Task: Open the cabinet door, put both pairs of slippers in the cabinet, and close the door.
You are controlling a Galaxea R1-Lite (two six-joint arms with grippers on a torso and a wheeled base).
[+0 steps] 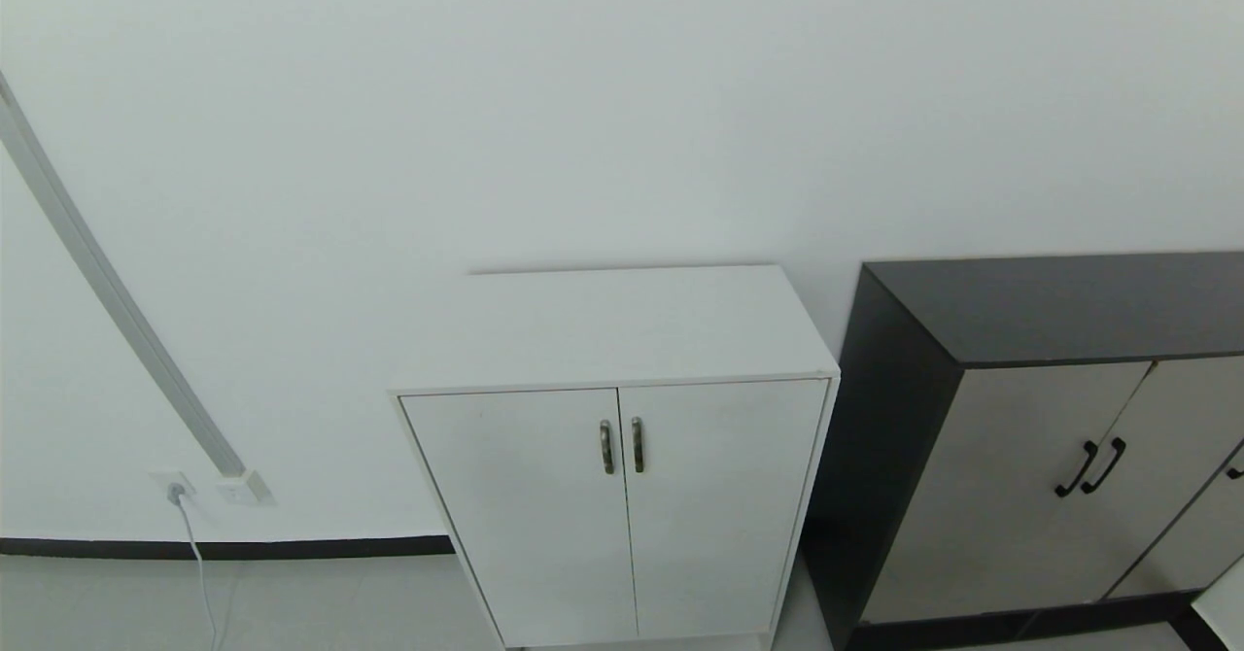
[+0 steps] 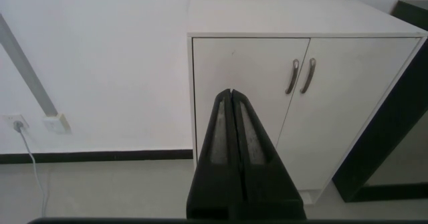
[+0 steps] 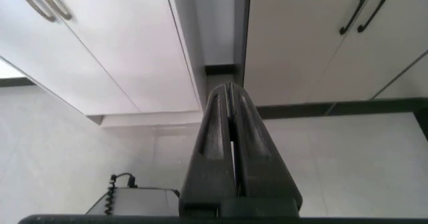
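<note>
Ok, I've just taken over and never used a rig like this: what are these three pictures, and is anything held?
It is a two-armed robot on wheels. The wide picture comes from its head camera: a white cabinet with both doors shut, handles side by side in the middle, and a dark cabinet to its right. The other two come from wrist cameras. The left gripper is shut, empty, facing the white cabinet's doors. The right gripper is shut, empty, aimed low at the gap between the cabinets.
</note>
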